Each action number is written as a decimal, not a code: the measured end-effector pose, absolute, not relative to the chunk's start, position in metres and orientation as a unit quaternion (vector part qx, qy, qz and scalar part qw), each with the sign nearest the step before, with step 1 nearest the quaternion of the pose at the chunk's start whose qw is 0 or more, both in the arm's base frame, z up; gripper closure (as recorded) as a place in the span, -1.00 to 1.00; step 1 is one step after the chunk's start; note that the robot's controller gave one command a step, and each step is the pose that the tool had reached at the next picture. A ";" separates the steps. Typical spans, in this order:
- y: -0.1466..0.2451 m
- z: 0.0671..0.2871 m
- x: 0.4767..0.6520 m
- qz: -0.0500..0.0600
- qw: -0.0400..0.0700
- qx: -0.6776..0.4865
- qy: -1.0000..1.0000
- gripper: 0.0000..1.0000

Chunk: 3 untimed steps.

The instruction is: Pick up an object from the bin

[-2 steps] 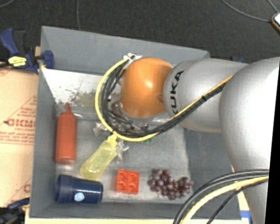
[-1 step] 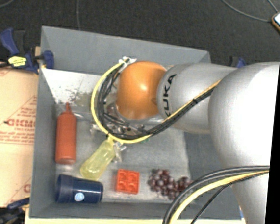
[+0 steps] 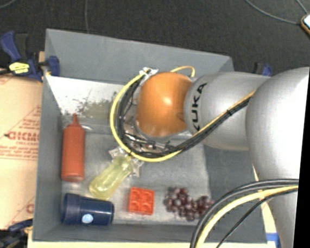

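Hovering mid-frame, the gripper [image 3: 129, 157] was at the upper end of a pale yellow bottle [image 3: 110, 177] lying lower-centre; open or closed, I could not tell. Likely the approach step; the next move called for closing, then lifting.

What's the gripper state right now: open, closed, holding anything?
Gripper: cannot be told. Its tip sits under the orange wrist cover, right above the neck end of the pale yellow bottle, which lies on its side.
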<state>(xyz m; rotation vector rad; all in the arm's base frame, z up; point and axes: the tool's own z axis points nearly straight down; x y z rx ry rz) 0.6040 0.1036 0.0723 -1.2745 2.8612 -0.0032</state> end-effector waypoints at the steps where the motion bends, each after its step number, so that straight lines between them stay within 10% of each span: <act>1: 0.104 0.073 0.604 -0.001 0.005 -0.406 0.914 1.00; 3: 0.104 0.143 0.603 0.000 0.004 -0.406 0.914 1.00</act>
